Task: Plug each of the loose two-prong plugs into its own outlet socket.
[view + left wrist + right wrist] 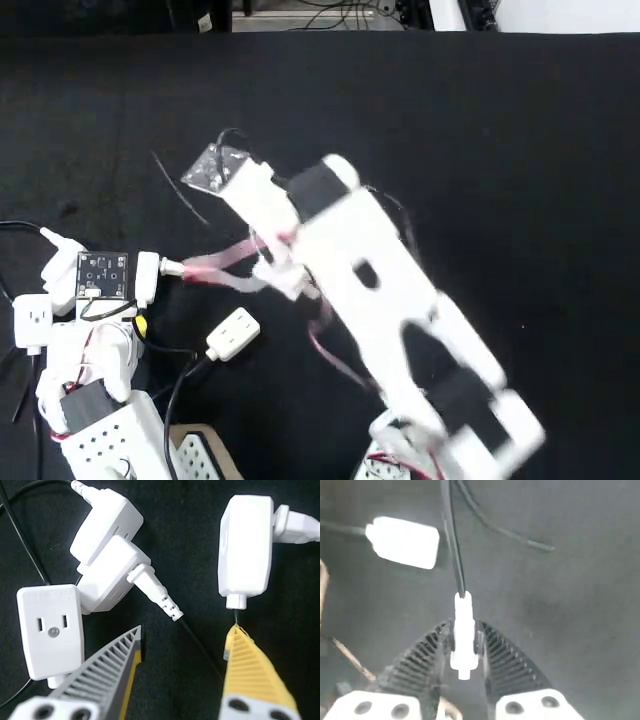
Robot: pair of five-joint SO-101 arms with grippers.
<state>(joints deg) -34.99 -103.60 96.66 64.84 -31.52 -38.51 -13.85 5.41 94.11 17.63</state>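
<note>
Firmly, right tool point(465, 626) clamps a slim white plug point(464, 647) on black cord point(451, 540) while left tool point(187, 630) gapes.

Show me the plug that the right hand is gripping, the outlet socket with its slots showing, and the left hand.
plug point(464, 630), right wrist view, on its white body.
outlet socket point(50, 630), left wrist view, on its slotted face.
left hand point(186, 629), left wrist view, midway between its open fingertips.

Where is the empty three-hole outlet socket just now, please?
In the high view the socket lies near the table's left edge, beside the open left gripper.
</note>
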